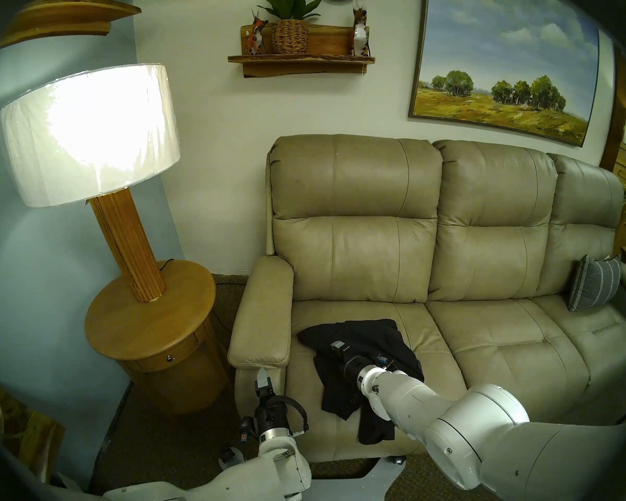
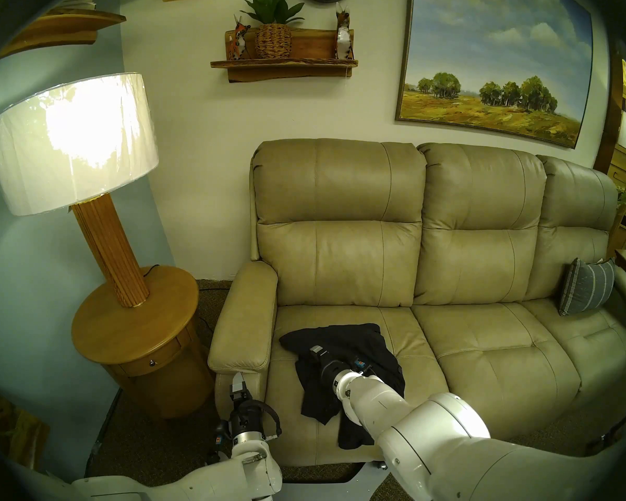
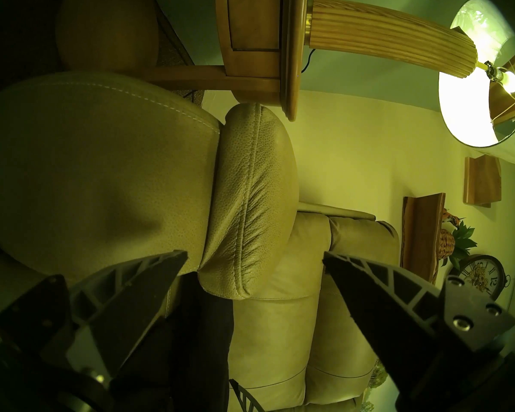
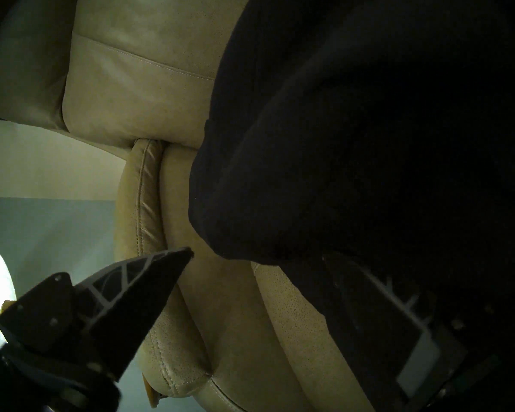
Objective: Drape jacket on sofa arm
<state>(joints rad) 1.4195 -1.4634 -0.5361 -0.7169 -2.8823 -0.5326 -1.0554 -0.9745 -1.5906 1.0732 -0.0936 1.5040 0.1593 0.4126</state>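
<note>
The black jacket (image 1: 362, 334) lies crumpled on the sofa's left seat cushion, with one end hanging over the front edge. My right gripper (image 1: 335, 346) is low over its left part and open. In the right wrist view a fold of the jacket (image 4: 369, 120) reaches between the spread fingers of the right gripper (image 4: 257, 253). The beige leather sofa arm (image 1: 264, 316) is bare, just left of the jacket. My left gripper (image 1: 262, 379) is open and empty below the arm's front end. In the left wrist view the left gripper (image 3: 254, 259) faces the arm's front (image 3: 250, 194).
A round wooden side table (image 1: 149, 319) with a lit lamp (image 1: 87, 135) stands close to the left of the sofa arm. A grey striped pillow (image 1: 593, 287) leans at the sofa's far right end. A wall shelf (image 1: 300, 61) and a painting (image 1: 503, 73) hang above the sofa.
</note>
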